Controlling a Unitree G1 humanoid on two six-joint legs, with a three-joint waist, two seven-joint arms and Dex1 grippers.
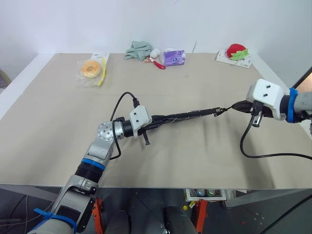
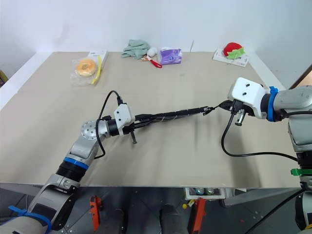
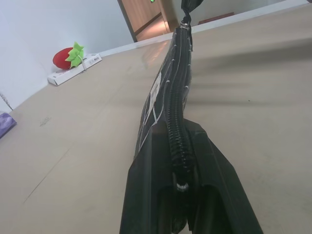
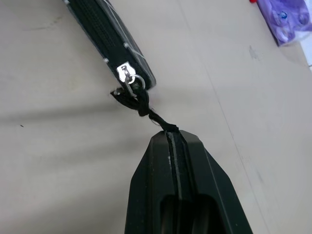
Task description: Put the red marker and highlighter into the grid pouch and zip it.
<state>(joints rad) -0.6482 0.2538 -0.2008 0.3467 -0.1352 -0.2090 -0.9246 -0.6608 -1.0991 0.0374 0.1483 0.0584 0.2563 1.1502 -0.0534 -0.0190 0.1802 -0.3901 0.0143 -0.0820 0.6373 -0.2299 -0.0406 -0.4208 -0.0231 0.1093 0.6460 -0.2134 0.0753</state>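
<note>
The grid pouch (image 1: 187,115) hangs edge-up above the table, stretched between both grippers. My left gripper (image 1: 155,120) is shut on its near end, with the zipper teeth running between the fingers (image 3: 146,161). My right gripper (image 1: 237,106) is shut on the black cord (image 4: 152,116) tied to the silver zipper pull (image 4: 127,77), which sits at the pouch's far end (image 1: 220,110). The zipper line looks shut along its length. The red marker and the highlighter are out of view.
Along the table's far edge lie a bagged doughnut (image 1: 90,69), a green cloth (image 1: 138,49), a red-and-white item (image 1: 157,60), a purple packet (image 1: 174,57) and a strawberry plush on a white box (image 1: 237,52). A black cable (image 1: 246,146) loops below my right wrist.
</note>
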